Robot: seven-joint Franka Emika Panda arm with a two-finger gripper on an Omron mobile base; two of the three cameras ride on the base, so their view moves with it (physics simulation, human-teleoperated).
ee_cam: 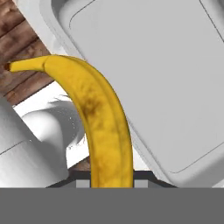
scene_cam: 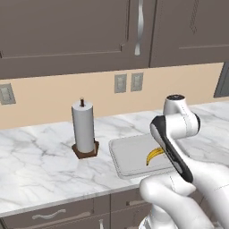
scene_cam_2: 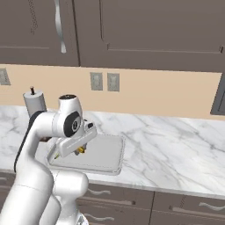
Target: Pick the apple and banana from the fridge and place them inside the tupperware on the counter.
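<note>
White marble-patterned tabletop under dark brown cabinets carries a shallow light-grey rectangular tupperware tray. We find the tool pinching a curved yellow banana at 1 end, low over the tray's near-left part. In our judgement the coming release turns on this: in the hand view the banana's long axis runs out past the tray's rim, so it needs shifting inward. The left base view best shows the banana against the tray floor.

On the counter, the paper-towel roll stands left of the tupperware; the banana seemingly hangs above the tray.
</note>
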